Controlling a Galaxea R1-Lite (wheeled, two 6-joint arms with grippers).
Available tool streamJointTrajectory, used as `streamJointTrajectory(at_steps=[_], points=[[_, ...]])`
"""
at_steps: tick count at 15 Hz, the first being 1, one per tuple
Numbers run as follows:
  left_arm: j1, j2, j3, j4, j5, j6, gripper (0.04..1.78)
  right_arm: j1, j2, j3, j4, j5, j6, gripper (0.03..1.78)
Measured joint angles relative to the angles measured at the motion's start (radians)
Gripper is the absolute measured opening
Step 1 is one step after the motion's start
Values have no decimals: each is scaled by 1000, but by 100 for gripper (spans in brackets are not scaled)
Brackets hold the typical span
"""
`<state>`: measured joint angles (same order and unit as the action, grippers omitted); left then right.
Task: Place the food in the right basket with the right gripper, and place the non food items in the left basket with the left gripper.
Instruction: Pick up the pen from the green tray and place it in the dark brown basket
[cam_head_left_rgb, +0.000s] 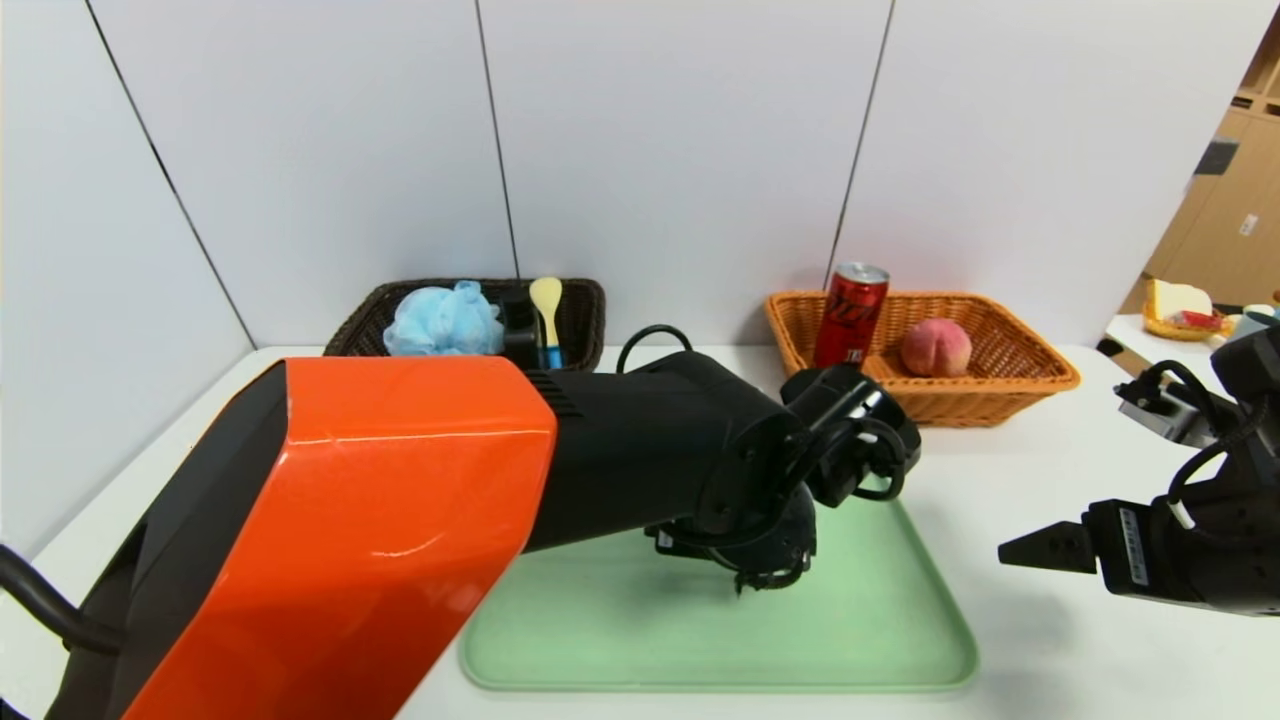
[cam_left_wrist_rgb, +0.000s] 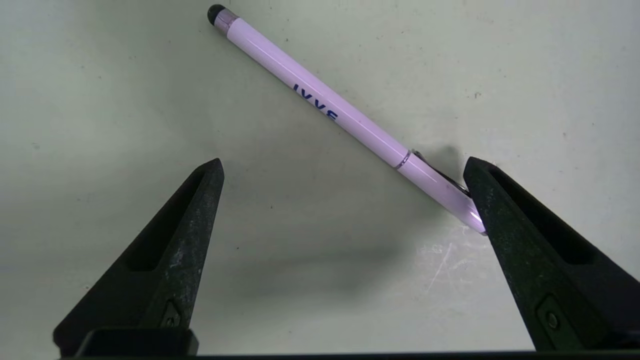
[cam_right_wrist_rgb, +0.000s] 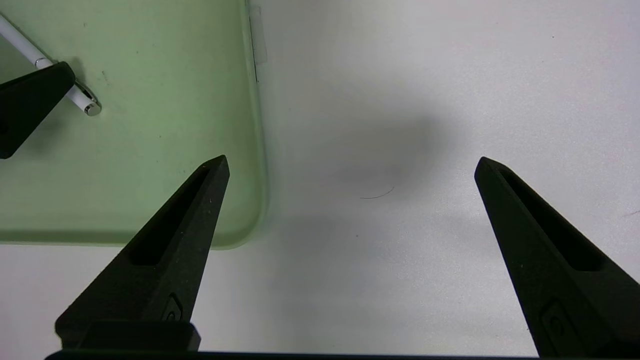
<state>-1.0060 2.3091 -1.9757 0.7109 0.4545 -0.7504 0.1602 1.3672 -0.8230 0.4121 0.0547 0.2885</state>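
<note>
A thin lilac pen (cam_left_wrist_rgb: 320, 100) lies slantwise on the pale green tray (cam_head_left_rgb: 850, 620). My left gripper (cam_left_wrist_rgb: 345, 167) hangs open just above the tray, with the pen's clip end beside one fingertip (cam_left_wrist_rgb: 482, 190) and nothing held. In the head view that gripper is hidden under its own wrist. The blue pouf (cam_head_left_rgb: 443, 320), dark bottle (cam_head_left_rgb: 518, 320) and yellow spoon (cam_head_left_rgb: 547, 305) are in the dark brown left basket (cam_head_left_rgb: 585, 300). The red soda can (cam_head_left_rgb: 850, 315) and the peach (cam_head_left_rgb: 935, 347) are in the orange right basket (cam_head_left_rgb: 1000, 385). My right gripper (cam_right_wrist_rgb: 351, 160) is open and empty over the bare table right of the tray.
The white table (cam_head_left_rgb: 1050, 480) ends at grey wall panels just behind both baskets. The big orange left arm (cam_head_left_rgb: 380, 500) reaches across the front left and covers part of the tray. A second table with a small basket (cam_head_left_rgb: 1180, 310) stands at the far right.
</note>
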Motion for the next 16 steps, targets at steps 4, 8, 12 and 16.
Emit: streamJointTrajectory(at_steps=[4,8,12,16], points=[[1,9,0,-5,3,2,169,3,-18,7,0,15,0,170],[1,16,1,-5,5,1,107,4,-42,12,0,17,-1,170],[1,16,1,-2,5,-2,47,18,-66,14,0,20,-1,170],[1,15,1,4,5,-24,5,26,-87,24,0,23,0,170]])
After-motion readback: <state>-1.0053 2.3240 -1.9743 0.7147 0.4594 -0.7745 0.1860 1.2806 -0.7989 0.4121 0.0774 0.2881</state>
